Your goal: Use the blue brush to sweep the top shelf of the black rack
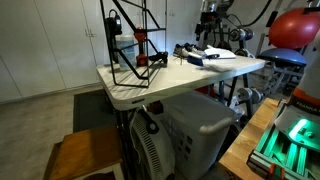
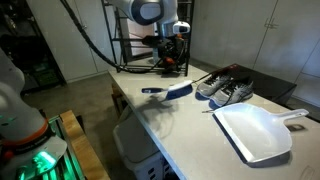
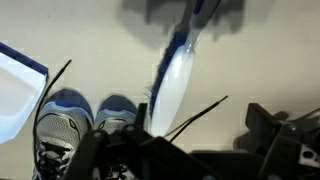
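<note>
The blue brush (image 2: pixel 170 92) lies flat on the white table, its handle toward the table's near edge. In the wrist view the blue brush (image 3: pixel 172 85) lies straight ahead, white-blue and elongated. The black rack (image 2: pixel 135 45) stands at the table's far end; it also shows as a tall wire frame in an exterior view (image 1: pixel 130 45). My gripper (image 2: pixel 172 55) hangs above the table between the rack and the brush. In the wrist view my gripper (image 3: pixel 185 150) is open and empty, its dark fingers at the bottom, apart from the brush.
A pair of grey-and-blue shoes (image 2: pixel 225 88) sits beside the brush, also seen in the wrist view (image 3: pixel 85 120). A white dustpan (image 2: pixel 255 132) lies nearer the table's (image 2: pixel 190 135) corner. A white laundry basket (image 1: pixel 195 125) stands under the table.
</note>
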Available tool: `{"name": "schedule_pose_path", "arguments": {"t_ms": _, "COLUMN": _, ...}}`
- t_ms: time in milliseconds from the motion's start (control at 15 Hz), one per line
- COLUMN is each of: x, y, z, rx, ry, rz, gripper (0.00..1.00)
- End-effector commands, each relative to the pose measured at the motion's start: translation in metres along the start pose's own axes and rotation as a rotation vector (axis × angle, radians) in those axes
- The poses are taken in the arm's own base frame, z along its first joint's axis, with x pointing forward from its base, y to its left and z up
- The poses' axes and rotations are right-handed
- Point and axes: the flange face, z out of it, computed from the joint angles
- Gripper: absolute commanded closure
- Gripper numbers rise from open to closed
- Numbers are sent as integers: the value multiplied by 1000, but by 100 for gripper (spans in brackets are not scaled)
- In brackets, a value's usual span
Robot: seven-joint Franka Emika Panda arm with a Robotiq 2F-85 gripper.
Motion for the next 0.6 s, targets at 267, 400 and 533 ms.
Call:
{"name": "schedule_pose_path", "arguments": {"t_ms": 267, "x": -81, "y": -67, "z": -46, "rx": -44, "ry": -72, "rz": -119, "gripper": 0}}
{"name": "schedule_pose_path", "arguments": {"t_ms": 400, "x": -61, "y": -57, "z": -44, "rx": -33, "ry": -66, "rz": -93, "gripper": 0}}
{"name": "schedule_pose_path", "arguments": {"t_ms": 533, "x": -71, "y": -64, "z": -49, "rx": -34, "ry": -60, "rz": -106, "gripper": 0}}
